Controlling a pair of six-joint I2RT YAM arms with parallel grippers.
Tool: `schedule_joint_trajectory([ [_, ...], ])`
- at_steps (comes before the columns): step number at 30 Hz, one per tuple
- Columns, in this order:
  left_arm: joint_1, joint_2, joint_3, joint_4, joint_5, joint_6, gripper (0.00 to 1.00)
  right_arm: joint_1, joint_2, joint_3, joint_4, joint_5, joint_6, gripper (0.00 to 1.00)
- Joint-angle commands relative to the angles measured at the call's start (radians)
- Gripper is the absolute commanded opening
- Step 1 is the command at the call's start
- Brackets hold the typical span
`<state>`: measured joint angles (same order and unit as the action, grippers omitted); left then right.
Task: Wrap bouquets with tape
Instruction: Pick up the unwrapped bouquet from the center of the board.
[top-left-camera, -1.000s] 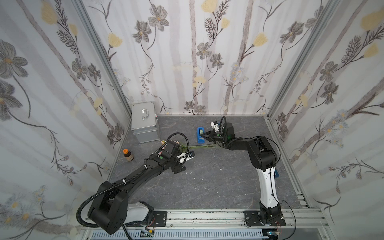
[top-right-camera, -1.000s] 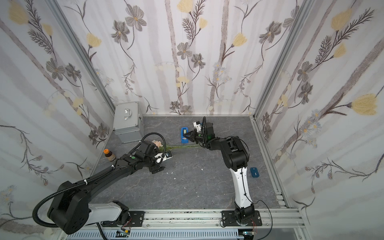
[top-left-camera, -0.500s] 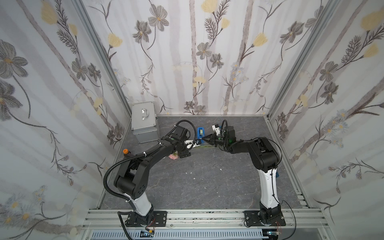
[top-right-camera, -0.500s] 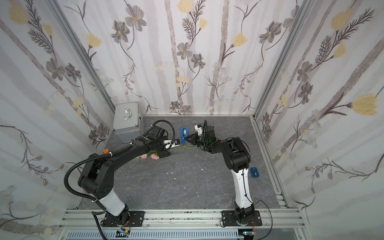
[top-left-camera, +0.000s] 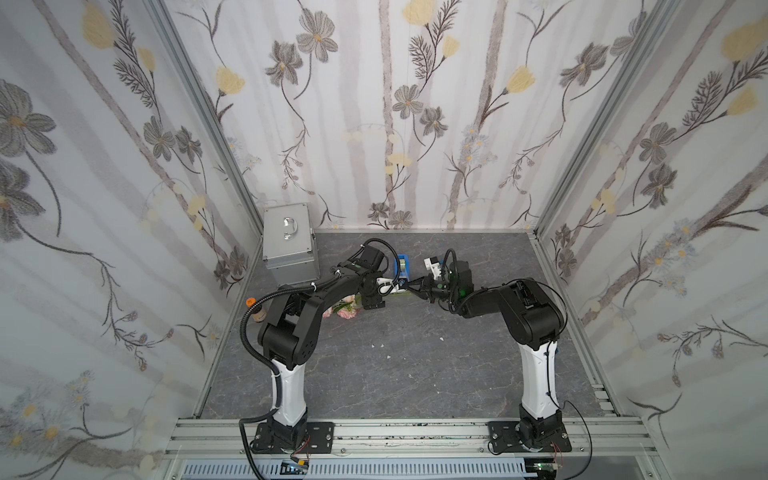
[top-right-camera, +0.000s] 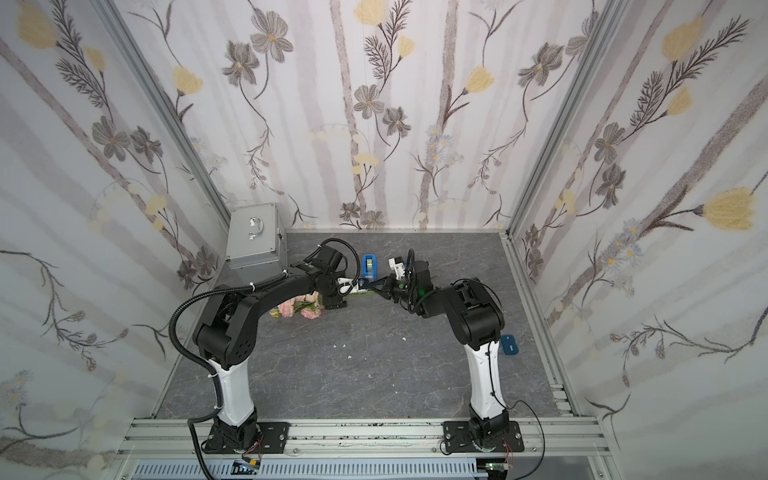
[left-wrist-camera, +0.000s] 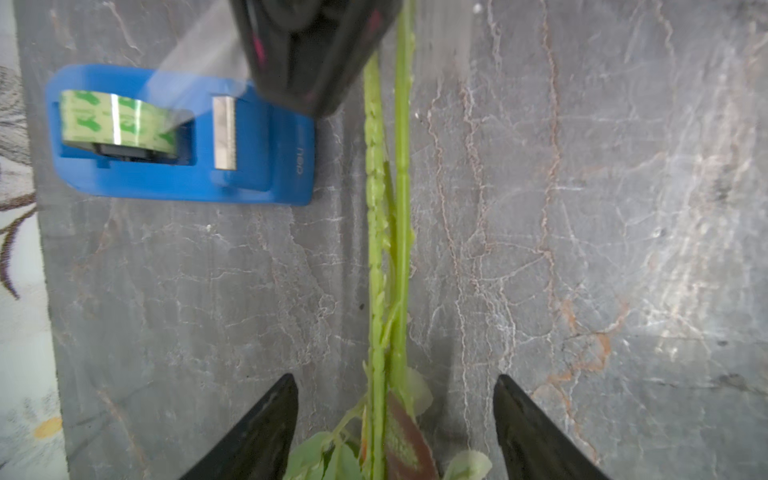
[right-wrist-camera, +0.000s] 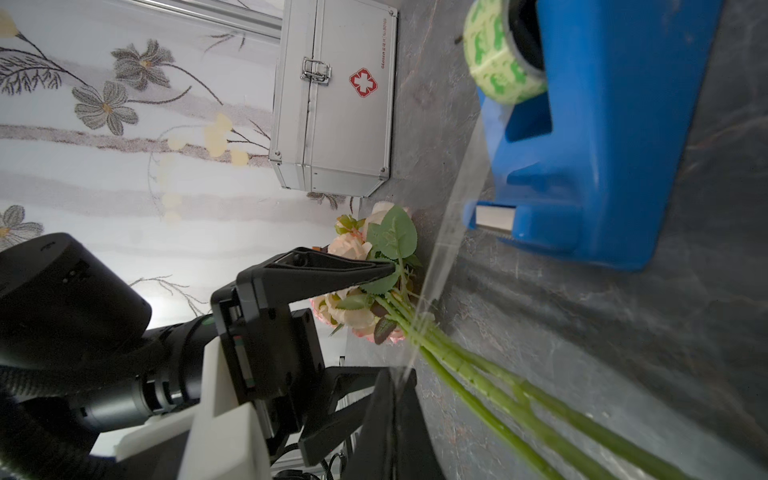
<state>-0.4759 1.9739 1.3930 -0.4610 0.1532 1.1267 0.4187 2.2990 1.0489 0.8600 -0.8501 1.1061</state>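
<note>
Left wrist view puts our left gripper (left-wrist-camera: 395, 378) nearest, jaws spread to either side of the bouquet (left-wrist-camera: 386, 249) stems and touching neither. Beyond it the stems run along the table (left-wrist-camera: 582, 249), passing just beside the cutter end of the blue dispenser (left-wrist-camera: 257, 174). There our right gripper (right-wrist-camera: 399, 386) is pressed together on a clear strip (right-wrist-camera: 457, 216) drawn from the greenish tape (left-wrist-camera: 116, 120) roll, joined to the roll and uncut. We judge the task barely begun: tape is pulled out, but no turn binds the stems, so gathering, wrapping and cutting remain. The bouquet looks like a few long thin green stems lying bunched and flat, with green leaves and pale pink ruffled blooms (right-wrist-camera: 353, 307) at the end away from the dispenser.
</note>
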Motion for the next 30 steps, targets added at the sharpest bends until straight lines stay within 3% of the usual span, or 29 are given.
schedule_joint_trajectory([
  [1, 0.002, 0.022, 0.012, 0.008, -0.001, 0.035, 0.72, 0.012, -0.022, -0.035, 0.115, -0.023, 0.042, 0.00],
  [10, 0.010, 0.100, 0.054, 0.038, -0.006, 0.031, 0.59, 0.030, -0.014, -0.110, 0.198, -0.012, 0.082, 0.00],
  [18, 0.019, 0.141, 0.108, 0.037, 0.007, 0.029, 0.37, 0.038, -0.030, -0.170, 0.253, 0.007, 0.101, 0.00],
  [20, 0.020, 0.143, 0.110, 0.046, 0.006, 0.024, 0.27, 0.045, -0.027, -0.177, 0.260, 0.005, 0.101, 0.00],
  [30, 0.019, 0.155, 0.136, 0.024, 0.060, 0.004, 0.07, 0.067, 0.003, -0.190, 0.323, 0.007, 0.133, 0.00],
])
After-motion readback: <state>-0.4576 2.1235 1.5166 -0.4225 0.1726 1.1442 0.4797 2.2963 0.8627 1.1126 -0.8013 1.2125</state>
